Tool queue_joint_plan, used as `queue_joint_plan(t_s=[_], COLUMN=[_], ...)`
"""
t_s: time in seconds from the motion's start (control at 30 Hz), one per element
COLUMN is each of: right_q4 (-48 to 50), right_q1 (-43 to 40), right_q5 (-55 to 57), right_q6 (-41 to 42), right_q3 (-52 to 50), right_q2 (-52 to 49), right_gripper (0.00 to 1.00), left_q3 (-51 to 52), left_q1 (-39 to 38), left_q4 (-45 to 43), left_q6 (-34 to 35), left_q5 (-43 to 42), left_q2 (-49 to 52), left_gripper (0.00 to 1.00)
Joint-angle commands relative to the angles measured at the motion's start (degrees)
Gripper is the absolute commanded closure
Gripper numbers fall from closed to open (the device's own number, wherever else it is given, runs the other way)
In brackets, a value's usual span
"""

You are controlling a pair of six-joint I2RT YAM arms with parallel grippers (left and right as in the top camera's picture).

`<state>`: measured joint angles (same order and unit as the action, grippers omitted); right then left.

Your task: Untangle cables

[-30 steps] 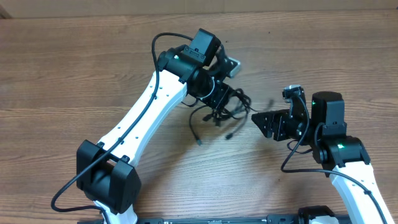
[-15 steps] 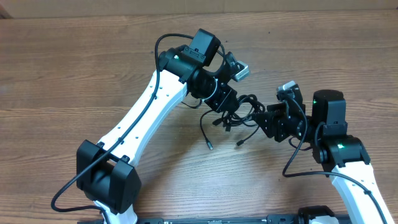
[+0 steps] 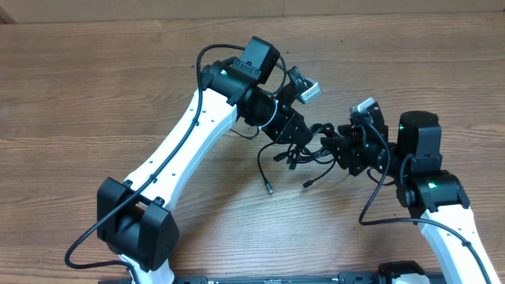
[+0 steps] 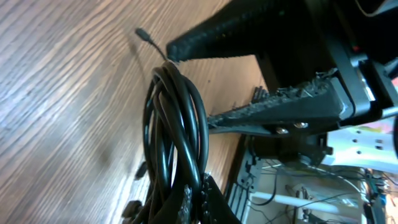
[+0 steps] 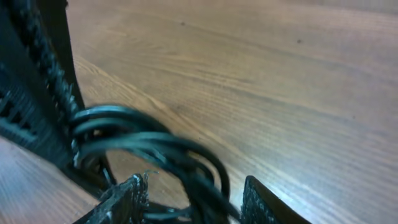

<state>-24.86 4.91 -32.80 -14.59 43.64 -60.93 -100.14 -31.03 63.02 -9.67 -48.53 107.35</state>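
Note:
The cables [image 3: 304, 151] are a bunch of thin black cords hanging between the two grippers, lifted off the table. Two plug ends dangle below [image 3: 271, 188] [image 3: 308, 183]. My left gripper [image 3: 289, 131] is shut on the bunch; in the left wrist view the loops [image 4: 176, 118] rise from its jaws [image 4: 198, 205]. My right gripper [image 3: 338, 147] is open, with its fingers on either side of the loops. In the right wrist view the cables [image 5: 155, 146] pass between its spread fingers [image 5: 194, 202].
The wooden table [image 3: 95, 95] lies below both arms. The left arm's thicker black wires [image 3: 207, 55] run along its white links. The right gripper's fingers fill the upper right of the left wrist view [image 4: 273, 109].
My left gripper carried the cable bunch to the right and up. My right gripper barely moved sideways, and its fingers now straddle the loops.

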Motion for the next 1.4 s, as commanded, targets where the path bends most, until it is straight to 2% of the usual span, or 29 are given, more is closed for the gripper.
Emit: queue_joint_plan(t_s=[0.0, 0.1, 0.17, 0.5, 0.73, 0.77, 0.83, 0.87, 1.1, 1.3, 1.37], right_q4=[1.3, 1.6, 1.6, 0.4, -0.3, -0.3, -0.3, -0.2, 2.0, 4.8, 6.0], right_q1=[-0.1, -0.1, -0.1, -0.1, -0.1, -0.1, -0.1, -0.1, -0.1, -0.1, -0.1], right_q5=[-0.3, -0.3, -0.3, -0.3, -0.5, -0.8, -1.5, -1.9, -4.5, -4.9, -4.8], right_q6=[-0.7, -1.0, -0.9, -0.9, -0.5, -0.5, -0.5, -0.5, -0.7, -0.7, -0.7], right_q3=[1.4, 1.4, 1.4, 1.4, 1.4, 1.4, 1.4, 1.4, 1.4, 1.4, 1.4], right_q2=[0.0, 0.0, -0.1, -4.1, -4.1, -4.1, -4.1, -4.1, -4.1, -4.1, -4.1], right_gripper=[0.52, 0.53, 0.58, 0.96, 0.95, 0.92, 0.78, 0.76, 0.73, 0.71, 0.68], left_q3=[-1.8, -1.8, -1.8, -1.8, -1.8, -1.8, -1.8, -1.8, -1.8, -1.8, -1.8], left_q1=[-0.1, -0.2, -0.1, -0.1, -0.1, -0.1, -0.1, -0.1, -0.1, -0.1, -0.1], left_q4=[0.2, 0.2, 0.2, 0.1, -0.1, -0.1, -0.1, -0.1, -0.7, -1.6, -1.9], left_q6=[-1.5, -1.5, -1.5, -1.5, -1.5, -1.5, -1.5, -1.5, -1.5, -1.5, -1.5], left_q5=[-5.1, -6.1, -7.1, -8.3, -8.3, -8.3, -8.0, -7.8, -8.2, -11.3, -12.7], left_q2=[-2.1, -2.1, -2.1, -2.1, -2.1, -2.1, -2.1, -2.1, -2.1, -2.1, -2.1], left_gripper=[0.96, 0.96, 0.96, 0.96, 0.96, 0.96, 0.96, 0.96, 0.96, 0.96, 0.96])
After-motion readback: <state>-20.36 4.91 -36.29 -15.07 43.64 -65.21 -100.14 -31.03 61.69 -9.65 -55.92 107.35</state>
